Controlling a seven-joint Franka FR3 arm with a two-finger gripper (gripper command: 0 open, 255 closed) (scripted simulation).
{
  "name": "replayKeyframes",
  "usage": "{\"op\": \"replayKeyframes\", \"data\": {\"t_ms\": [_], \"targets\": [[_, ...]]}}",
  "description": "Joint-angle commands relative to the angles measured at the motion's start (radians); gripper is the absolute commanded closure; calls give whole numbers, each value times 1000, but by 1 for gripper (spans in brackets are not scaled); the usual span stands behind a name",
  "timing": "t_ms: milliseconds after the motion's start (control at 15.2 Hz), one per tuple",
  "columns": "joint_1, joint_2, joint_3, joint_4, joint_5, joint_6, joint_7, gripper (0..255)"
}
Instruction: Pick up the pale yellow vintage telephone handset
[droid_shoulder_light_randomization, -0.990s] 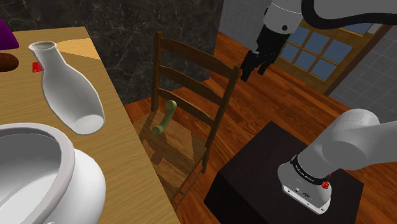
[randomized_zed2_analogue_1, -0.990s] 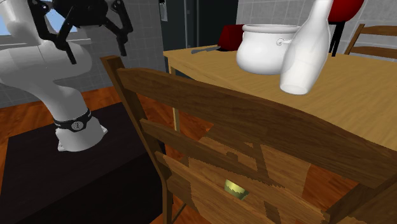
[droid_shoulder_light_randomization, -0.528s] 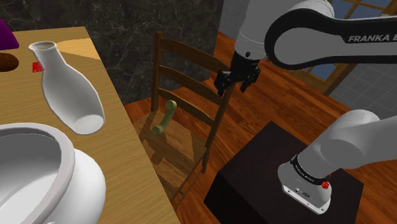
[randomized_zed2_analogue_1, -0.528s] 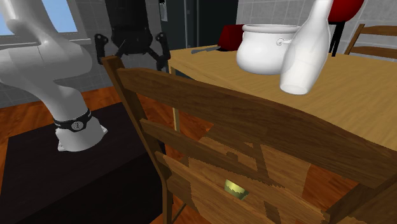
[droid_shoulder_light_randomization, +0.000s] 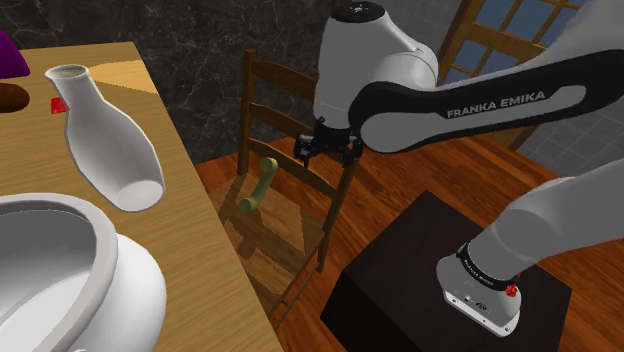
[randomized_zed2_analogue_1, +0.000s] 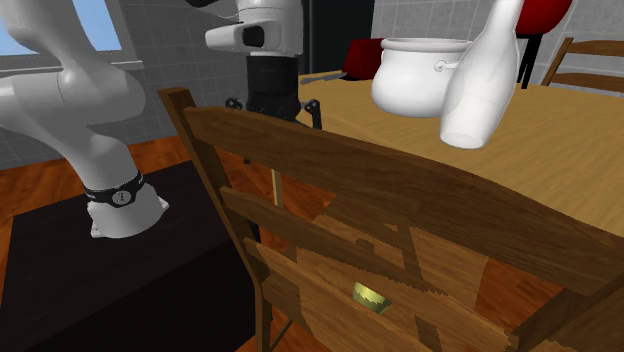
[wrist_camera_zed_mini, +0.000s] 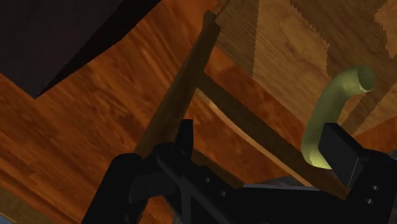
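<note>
Handset (droid_shoulder_light_randomization: 257, 187) on chair seat (droid_shoulder_light_randomization: 272, 232), no back rail btwn it & spread fingers (wrist_camera_zed_mini: 340, 153)

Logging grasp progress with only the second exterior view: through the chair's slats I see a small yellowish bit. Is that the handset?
Observer: Yes. The shoulder view shows the whole handset, curved and olive-yellow, lying on the seat of the chair, near the backrest.
Operator: Is the end effector on it?
Observer: No. The end effector hangs by the backrest's post, apart from the handset.
Operator: Fingers open?
Observer: In the wrist view the fingers stand apart, clasping nothing.
</note>
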Motion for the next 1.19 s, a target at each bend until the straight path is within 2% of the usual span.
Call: {"op": "replayKeyframes", "data": {"t_ms": [0,198,264,330,462,660,858,1122], "targets": [[-69,109,94,47,-87,38,166,0],[-161,315,220,138,-302,45,448,0],[-168,401,242,175,-395,31,553,0],[-155,485,243,214,-485,9,653,0],[-78,626,189,297,-618,-37,810,0],[46,784,87,426,-732,-97,972,0],[145,917,1,564,-799,-150,1088,0],[251,1079,-96,764,-846,-216,1199,0]]}}
